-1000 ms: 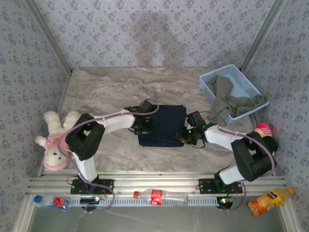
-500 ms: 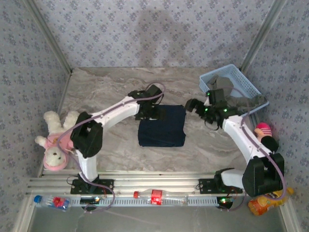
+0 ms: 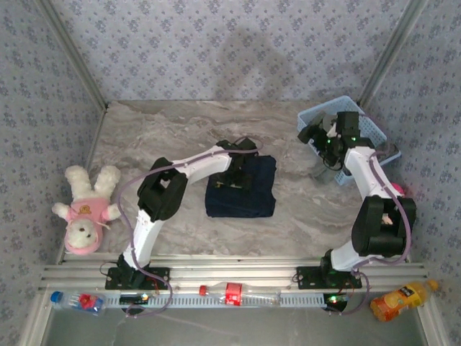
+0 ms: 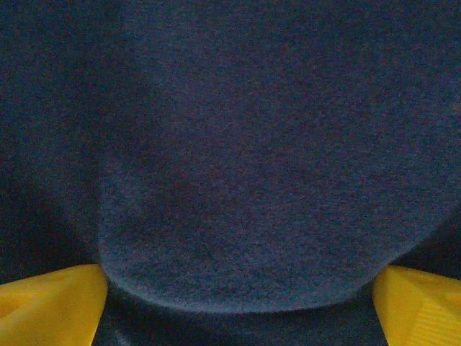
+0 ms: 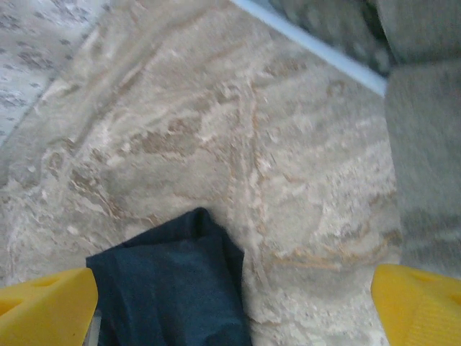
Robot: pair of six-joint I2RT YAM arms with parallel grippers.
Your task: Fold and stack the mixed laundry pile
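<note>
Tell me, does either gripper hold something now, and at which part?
Nothing is held. The left gripper stands open over the folded navy T-shirt; the right gripper stands open above the table, near the basket.

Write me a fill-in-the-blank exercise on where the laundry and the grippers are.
1. The left gripper is over the folded ____ T-shirt.
2. The grey-olive garment hangs out of the light blue ____.
3. The right gripper has its jaws ____.
4. The white plush toy lies near the ____ edge of the table.
Missing words: navy; basket; open; left.
</note>
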